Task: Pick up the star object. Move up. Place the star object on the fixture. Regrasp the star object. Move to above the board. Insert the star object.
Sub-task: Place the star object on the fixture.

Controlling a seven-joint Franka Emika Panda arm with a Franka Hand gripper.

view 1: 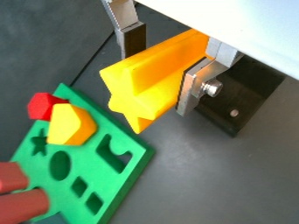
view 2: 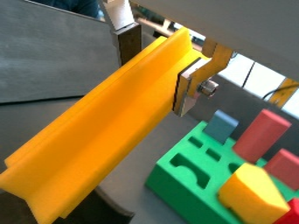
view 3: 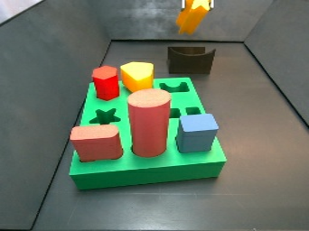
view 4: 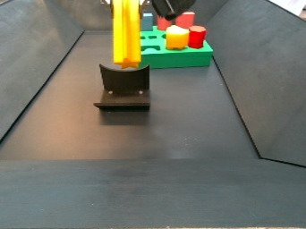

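Note:
My gripper (view 1: 162,68) is shut on the star object (view 1: 146,80), an orange-yellow ridged prism clamped across its sides between the silver fingers (view 1: 193,83). It also fills a wrist view (view 2: 105,144). In a side view the star object (view 3: 193,16) hangs a little above the dark fixture (view 3: 190,59). In a side view it stands upright (view 4: 124,31) with its lower end at the fixture's notch (view 4: 123,82); I cannot tell if they touch. The green board (view 3: 145,171) lies apart from the fixture, its star hole (view 3: 107,115) open.
On the board stand a red hexagonal peg (view 3: 107,81), a yellow rounded-triangle peg (view 3: 136,74), a tall red cylinder (view 3: 150,122), a blue cube (view 3: 198,131) and a salmon block (view 3: 94,142). Grey sloped walls (view 4: 48,80) enclose the dark floor.

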